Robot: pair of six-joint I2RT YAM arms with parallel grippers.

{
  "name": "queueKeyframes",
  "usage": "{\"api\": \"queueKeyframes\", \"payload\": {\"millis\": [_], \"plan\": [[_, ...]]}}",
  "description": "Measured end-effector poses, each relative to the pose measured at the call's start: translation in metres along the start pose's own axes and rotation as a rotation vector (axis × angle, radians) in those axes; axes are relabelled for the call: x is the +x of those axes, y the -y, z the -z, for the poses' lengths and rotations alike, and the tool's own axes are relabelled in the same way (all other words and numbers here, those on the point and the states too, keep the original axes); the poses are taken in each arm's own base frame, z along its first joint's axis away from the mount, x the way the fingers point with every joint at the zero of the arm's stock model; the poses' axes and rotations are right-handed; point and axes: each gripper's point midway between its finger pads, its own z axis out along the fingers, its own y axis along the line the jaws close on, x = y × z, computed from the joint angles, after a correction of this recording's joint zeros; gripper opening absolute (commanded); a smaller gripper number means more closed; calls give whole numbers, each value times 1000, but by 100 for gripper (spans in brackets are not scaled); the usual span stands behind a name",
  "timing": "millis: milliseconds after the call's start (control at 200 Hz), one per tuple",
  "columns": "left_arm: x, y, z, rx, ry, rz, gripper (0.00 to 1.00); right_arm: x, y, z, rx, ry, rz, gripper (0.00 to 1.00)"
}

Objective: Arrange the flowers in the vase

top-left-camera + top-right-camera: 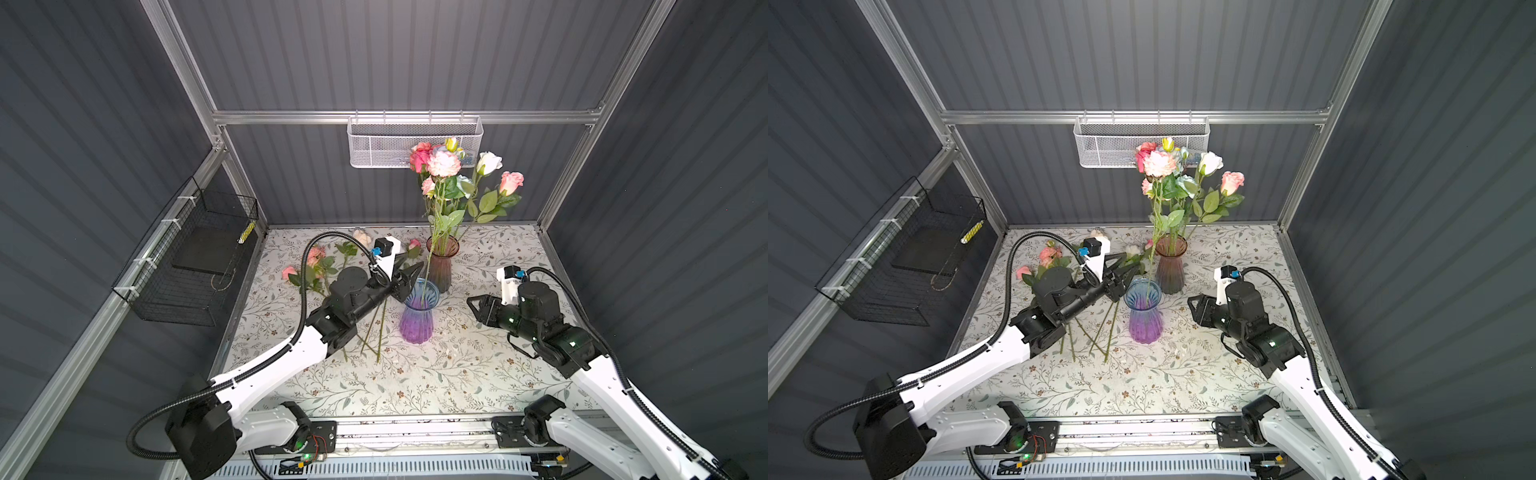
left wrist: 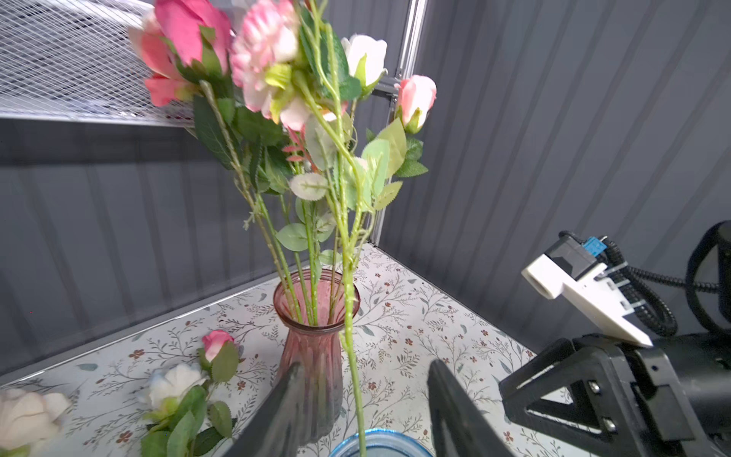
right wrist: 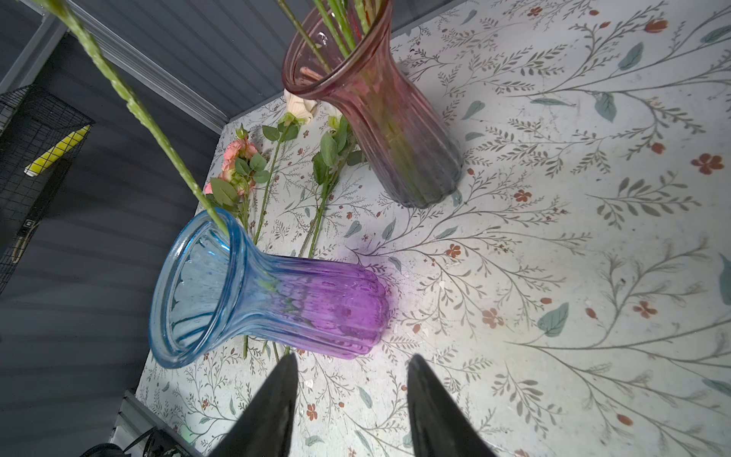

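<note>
Table [image 1: 415, 374]: flat top under a pale cover printed with leaves and small flowers.
Blue vase [image 1: 419, 312] [image 1: 1144, 312] [image 3: 277, 292]: ribbed glass, blue at the flared mouth and purple at the base; upright near the middle of the table.
Pink vase [image 1: 441, 266] [image 1: 1170, 267] [image 2: 312, 356]: ribbed glass, upright just beyond the blue vase, slightly right, apart from it.
Flowers, in pink vase [image 1: 449, 174] [image 1: 1177, 170] [image 2: 269, 71]: several stems standing upright; deep pink, pale pink, cream-white, pale blue and yellow heads fan out above the rim.
Flowers, single stem [image 2: 352, 312] [image 3: 130, 103]: one long green stem with its foot in the blue vase, leaning against the rim toward the far side. Its top rises among the bouquet; which bloom it carries I cannot tell.
Flowers, loose [image 1: 316, 266] [image 1: 1050, 257] [image 3: 237, 166]: pink, coral and cream stems lying flat at the far left of the table, stem ends pointing near, partly under the left arm.
Left gripper [image 1: 411, 270] [image 2: 362, 411]: just above the blue vase's left rim. Fingers spread, the single stem passing between them untouched.
Right gripper [image 1: 473, 307] [image 3: 352, 407]: right of the blue vase, aimed at it, apart from it. Fingers spread, nothing between them.
White mesh basket [image 1: 413, 141]: hung on the far wall rail, behind the blooms.
Black wire basket [image 1: 195, 257]: fixed to the left wall.
</note>
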Motion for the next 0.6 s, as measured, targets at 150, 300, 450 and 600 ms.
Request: {"api": "queueKeyframes", "payload": {"millis": [150, 300, 450, 600], "plan": [[-6, -36, 26, -216, 4, 9, 69, 1, 1, -2, 3, -5, 5, 48], [31, -101, 44, -497, -123, 70, 67, 0, 1, -3, 3, -6, 10, 48], [104, -221, 81, -843, -346, 269, 60, -3, -2, -8, -10, 2, 14, 47], [167, -272, 109, -1001, -543, 444, 57, 1, -2, -13, -25, -5, 15, 45]]}}
